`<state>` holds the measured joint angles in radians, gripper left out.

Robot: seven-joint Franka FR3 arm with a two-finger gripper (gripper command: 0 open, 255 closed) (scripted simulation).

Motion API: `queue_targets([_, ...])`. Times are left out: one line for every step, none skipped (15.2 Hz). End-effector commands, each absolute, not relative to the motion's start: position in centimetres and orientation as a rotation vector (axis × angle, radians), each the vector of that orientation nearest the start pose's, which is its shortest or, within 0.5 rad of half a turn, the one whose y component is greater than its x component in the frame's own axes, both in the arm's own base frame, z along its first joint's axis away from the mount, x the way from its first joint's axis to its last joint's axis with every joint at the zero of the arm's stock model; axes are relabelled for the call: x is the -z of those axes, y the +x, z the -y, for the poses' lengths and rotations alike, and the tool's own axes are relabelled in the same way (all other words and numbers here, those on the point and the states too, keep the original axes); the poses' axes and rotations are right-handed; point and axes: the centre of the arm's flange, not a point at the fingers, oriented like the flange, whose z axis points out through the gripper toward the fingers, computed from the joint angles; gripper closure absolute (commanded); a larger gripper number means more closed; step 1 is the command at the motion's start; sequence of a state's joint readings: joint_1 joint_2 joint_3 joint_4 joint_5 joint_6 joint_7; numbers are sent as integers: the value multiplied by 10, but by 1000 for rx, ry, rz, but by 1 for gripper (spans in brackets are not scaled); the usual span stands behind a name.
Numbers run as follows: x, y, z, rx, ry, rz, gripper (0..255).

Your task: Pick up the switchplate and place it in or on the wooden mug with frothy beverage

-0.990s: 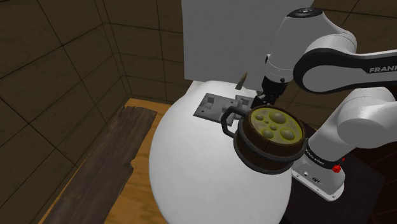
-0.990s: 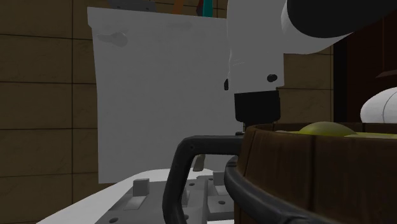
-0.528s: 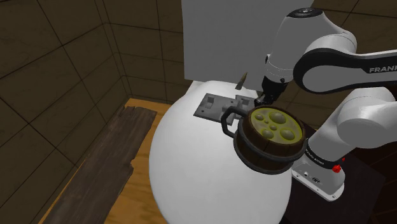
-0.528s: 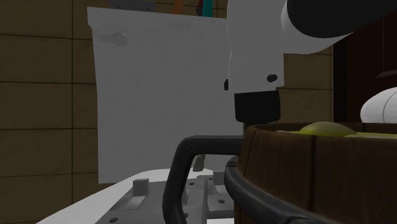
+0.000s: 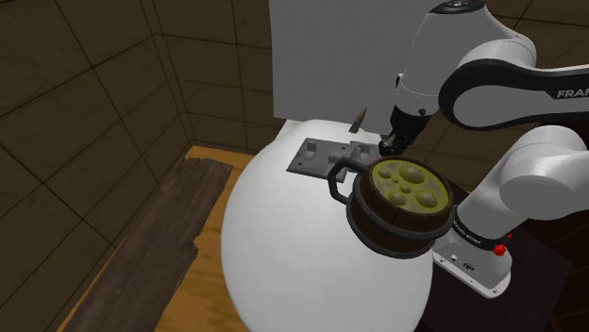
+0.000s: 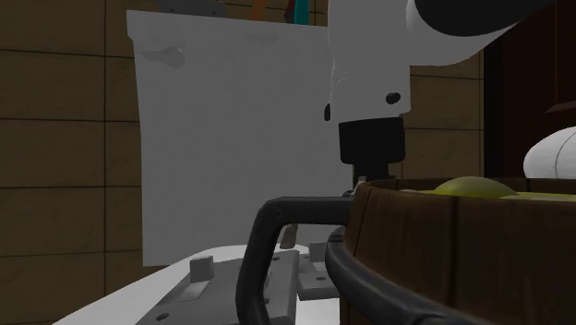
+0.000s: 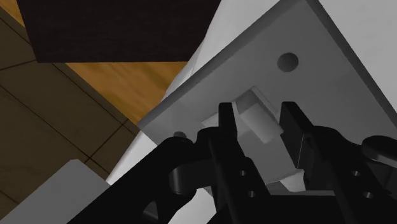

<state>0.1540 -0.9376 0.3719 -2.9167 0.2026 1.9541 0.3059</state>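
The mug (image 5: 378, 226) and its handle (image 5: 336, 177) crowd my gripper (image 5: 386, 146) and the switchplate (image 5: 314, 156) from the stand's side. A white panel (image 5: 321, 57) walls behind. The table (image 5: 283, 255) lies bare toward the shoulder view's left.

You see a grey switchplate (image 5: 313, 156) with a paler toggle, a black gripper (image 7: 259, 118), a brown mug (image 5: 379, 222) with dark bands and yellow-green, spotted froth, a white table (image 5: 283, 255) and an orange-brown floor (image 5: 203, 292).

Dim brown panelled walls (image 5: 85, 94) enclose an orange wooden floor (image 5: 206, 283). A round white tabletop (image 5: 302, 264) (seen from the shoulder view) has a pale upright panel (image 5: 321, 57) at twelve o'clock and a dark plank (image 5: 151, 236) at nine o'clock.
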Motion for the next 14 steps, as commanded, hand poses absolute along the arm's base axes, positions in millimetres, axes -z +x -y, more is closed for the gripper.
queue_targets([-397,235,-128,-10,-3262,-23,255])
queue_targets([-402,235,-128,-10,-3262,-23,255])
queue_targets([-408,235,-128,-10,-3262,-23,255])
queue_targets([-413,235,-128,-10,-3262,-23,255])
queue_targets([-418,235,-128,-10,-3262,-23,255])
queue_targets([-423,235,-128,-10,-3262,-23,255])
queue_targets([-429,235,-128,-10,-3262,-23,255])
queue_targets([-434,235,-128,-10,-3262,-23,255])
queue_targets([-439,235,-128,-10,-3262,-23,255])
queue_targets([-444,235,-128,-10,-3262,-23,255])
queue_targets([-450,235,-128,-10,-3262,-23,255])
queue_targets([-455,235,-128,-10,-3262,-23,255])
queue_targets([-460,235,-128,-10,-3262,-23,255])
queue_targets([-466,235,-128,-10,-3262,-23,255])
